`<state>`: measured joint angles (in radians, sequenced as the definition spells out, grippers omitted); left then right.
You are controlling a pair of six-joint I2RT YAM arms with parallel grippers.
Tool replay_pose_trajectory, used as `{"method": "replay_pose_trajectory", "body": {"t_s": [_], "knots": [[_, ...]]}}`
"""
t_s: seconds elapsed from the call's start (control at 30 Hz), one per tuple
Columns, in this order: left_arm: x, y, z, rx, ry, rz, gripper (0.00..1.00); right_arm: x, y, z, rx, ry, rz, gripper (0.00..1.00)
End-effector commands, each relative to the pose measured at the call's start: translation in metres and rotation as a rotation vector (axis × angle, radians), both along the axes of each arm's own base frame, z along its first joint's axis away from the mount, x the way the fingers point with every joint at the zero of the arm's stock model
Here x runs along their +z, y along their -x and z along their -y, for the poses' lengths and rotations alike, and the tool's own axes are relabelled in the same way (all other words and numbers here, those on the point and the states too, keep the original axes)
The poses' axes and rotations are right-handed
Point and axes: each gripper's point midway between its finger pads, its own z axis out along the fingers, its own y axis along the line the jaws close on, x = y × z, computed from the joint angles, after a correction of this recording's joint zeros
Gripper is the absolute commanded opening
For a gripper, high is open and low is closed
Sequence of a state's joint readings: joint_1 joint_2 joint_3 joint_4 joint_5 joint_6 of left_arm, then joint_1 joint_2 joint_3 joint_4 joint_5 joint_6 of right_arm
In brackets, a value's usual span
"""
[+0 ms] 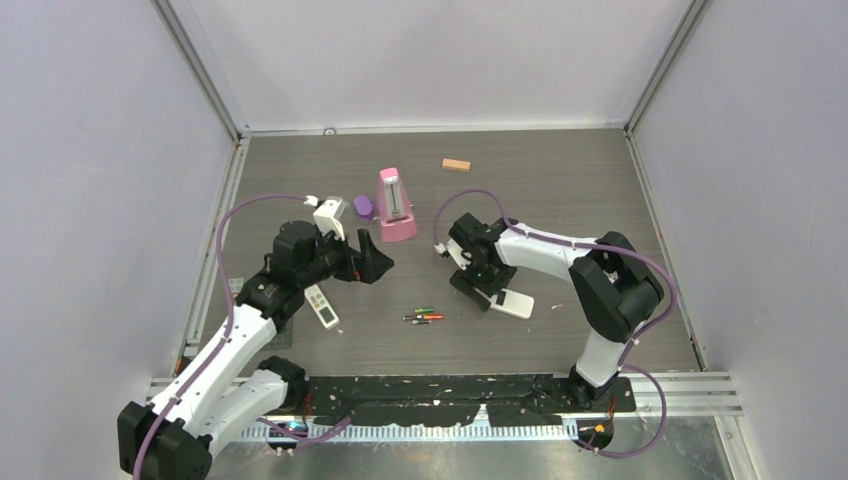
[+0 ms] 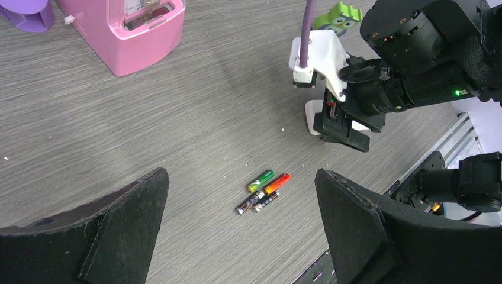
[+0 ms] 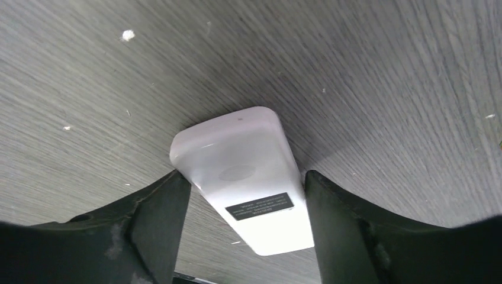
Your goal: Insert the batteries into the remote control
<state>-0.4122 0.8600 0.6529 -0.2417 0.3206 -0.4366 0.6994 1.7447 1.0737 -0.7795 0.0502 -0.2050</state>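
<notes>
The grey wood-grain worktop (image 1: 560, 200) carried everything. The left arm (image 1: 230, 350) extended from the near left, and the left end effector (image 2: 241, 177) stood spread wide and empty above the surface. The right arm (image 1: 600, 280) bent down over a white remote control (image 3: 237, 148) that lay back-up at the middle right. The right end effector (image 3: 243, 176) straddled its sides, fingers close against the casing, though whether they pinched it could not be told. A pink metronome-like box (image 1: 397, 208) stood towards the back. A second remote (image 1: 322, 306), buttons up, lay beside the left arm. The batteries (image 2: 263, 192), four thin cells in green, red-orange and dark, lay bunched on the worktop between the arms, apart from both remotes.
</notes>
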Motion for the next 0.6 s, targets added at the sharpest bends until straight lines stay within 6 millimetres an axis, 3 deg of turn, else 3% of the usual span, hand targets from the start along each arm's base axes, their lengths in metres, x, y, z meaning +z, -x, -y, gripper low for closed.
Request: {"method": "replay_pose_trajectory", "body": {"t_s": [0.0,0.1,0.33,0.47,0.57], "knots": [[0.028,-0.008,0.001,0.004,0.011,0.082,0.96,0.005,-0.024,-0.006,-0.081,-0.029,0.064,0.68],[0.027,-0.008,0.000,0.008,0.011,0.081,0.96,0.014,-0.032,-0.010,-0.120,-0.065,0.103,0.53],[0.031,-0.006,0.005,0.005,0.066,0.098,0.96,0.049,-0.055,-0.035,-0.267,-0.289,0.196,0.45],[0.039,-0.006,0.009,-0.002,0.113,0.126,0.96,0.093,-0.066,-0.061,-0.344,-0.517,0.227,0.45],[0.051,-0.005,0.016,-0.033,0.172,0.161,0.95,0.139,-0.079,-0.072,-0.466,-0.685,0.280,0.46]]}}
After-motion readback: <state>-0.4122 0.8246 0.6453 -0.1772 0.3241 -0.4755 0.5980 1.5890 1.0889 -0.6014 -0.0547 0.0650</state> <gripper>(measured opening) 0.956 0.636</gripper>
